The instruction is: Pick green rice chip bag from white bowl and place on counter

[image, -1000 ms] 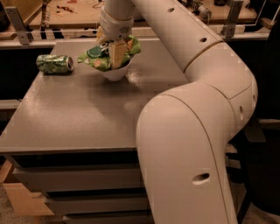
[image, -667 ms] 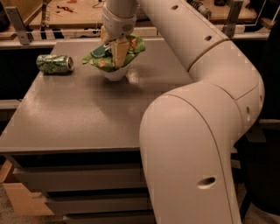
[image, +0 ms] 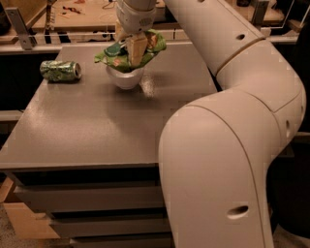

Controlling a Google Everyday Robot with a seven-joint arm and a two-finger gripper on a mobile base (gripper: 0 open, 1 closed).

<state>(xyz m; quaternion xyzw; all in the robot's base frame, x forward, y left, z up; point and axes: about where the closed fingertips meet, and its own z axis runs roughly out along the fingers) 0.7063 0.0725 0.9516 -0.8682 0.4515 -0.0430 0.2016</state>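
Note:
The green rice chip bag [image: 112,54] is crinkled and spreads wider than the white bowl [image: 125,78] below it. The bowl stands at the back of the grey counter [image: 97,131]. My gripper [image: 131,49] comes down from above and is shut on the middle of the bag. One tan finger [image: 137,48] shows in front of the foil. The bag's lower part still hangs at the bowl's rim. The inside of the bowl is hidden by the bag.
A green patterned soda can [image: 60,70] lies on its side at the counter's left back edge. My large white arm [image: 227,145] covers the counter's right side. A wooden workbench [image: 82,12] with tools stands behind.
The gripper has risen a little with the bag pinched in it, and the bag's edges have lifted off the bowl. The bowl and the can have stayed in place.

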